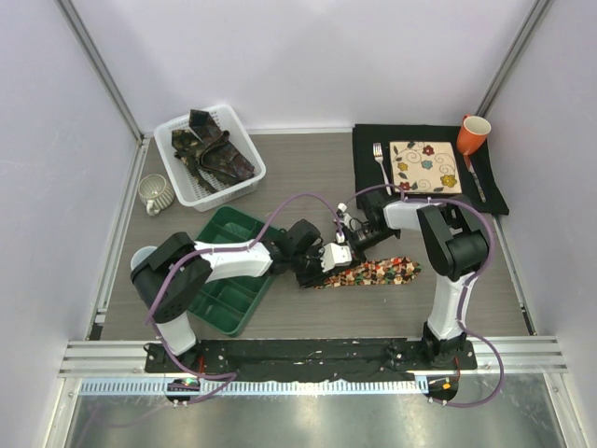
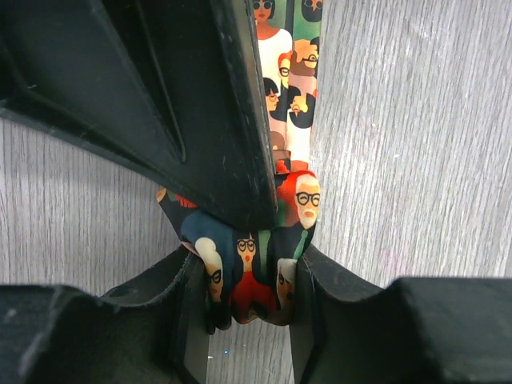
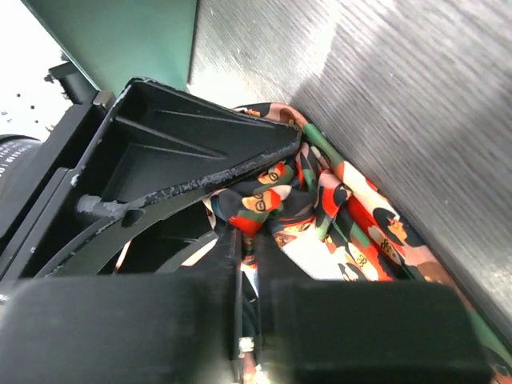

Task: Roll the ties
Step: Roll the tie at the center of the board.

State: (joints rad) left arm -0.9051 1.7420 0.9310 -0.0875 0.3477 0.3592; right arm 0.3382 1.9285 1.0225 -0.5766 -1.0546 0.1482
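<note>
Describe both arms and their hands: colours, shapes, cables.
The left arm and right arm both have white links between bulky black joints, and a looping purple cable trails along each. The left hand and right hand have black plastic fingers, wedge-shaped with ribbed sides and scuffed edges.

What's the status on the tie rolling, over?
Left end effector opening, right end effector shut on multicolour printed fabric tie. End bunched. Green plastic tray alongside.
</note>
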